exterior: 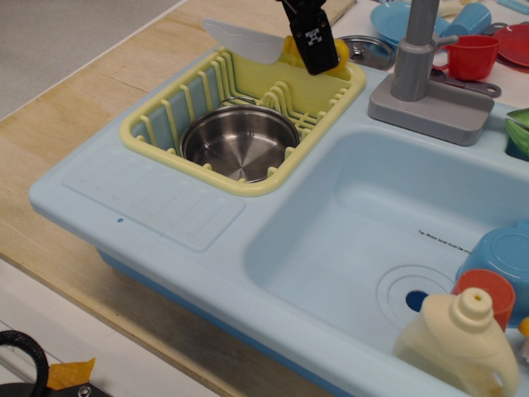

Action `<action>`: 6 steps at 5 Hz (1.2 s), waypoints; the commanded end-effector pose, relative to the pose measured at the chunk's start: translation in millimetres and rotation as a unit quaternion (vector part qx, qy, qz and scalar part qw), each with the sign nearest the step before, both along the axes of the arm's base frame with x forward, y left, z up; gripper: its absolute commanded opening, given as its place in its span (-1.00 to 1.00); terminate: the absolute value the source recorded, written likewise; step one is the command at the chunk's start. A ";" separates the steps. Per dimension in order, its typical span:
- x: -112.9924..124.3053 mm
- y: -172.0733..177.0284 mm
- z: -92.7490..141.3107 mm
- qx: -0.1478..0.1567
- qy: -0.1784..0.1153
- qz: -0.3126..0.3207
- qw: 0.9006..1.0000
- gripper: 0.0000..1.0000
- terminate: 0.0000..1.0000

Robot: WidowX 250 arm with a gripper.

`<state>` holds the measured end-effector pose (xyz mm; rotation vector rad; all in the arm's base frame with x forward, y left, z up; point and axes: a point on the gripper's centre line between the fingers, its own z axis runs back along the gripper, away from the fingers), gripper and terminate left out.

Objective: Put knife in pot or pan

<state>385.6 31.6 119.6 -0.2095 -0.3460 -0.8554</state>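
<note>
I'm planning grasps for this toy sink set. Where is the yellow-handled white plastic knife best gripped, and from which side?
Grip the chunky yellow handle of the yellow-handled white plastic knife, coming from above, as the black pincer does now. The handle is thick; the broad white blade is thin and sticks out sideways over the yellow dish rack.

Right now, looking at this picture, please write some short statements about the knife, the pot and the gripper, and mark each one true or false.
1. The knife lies inside the pot. False: it is held up over the far edge of the yellow dish rack.
2. The gripper is shut on the knife's yellow handle. True.
3. The pot is empty. True.
4. The pot stands in the sink basin. False: it sits inside the dish rack.
5. The knife's white blade points toward the faucet. False: it points away from it, to the left of the picture.
</note>
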 end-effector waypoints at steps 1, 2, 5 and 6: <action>-1.1 2.6 7.1 0.007 0.003 0.015 1.000 -1.00 -1.00; -7.7 -0.1 23.2 0.030 0.002 0.032 0.999 -1.00 -1.00; -35.0 -1.8 50.7 0.073 0.017 0.097 0.992 -1.00 -1.00; -47.3 -5.7 57.3 0.087 0.045 0.130 0.987 -1.00 -1.00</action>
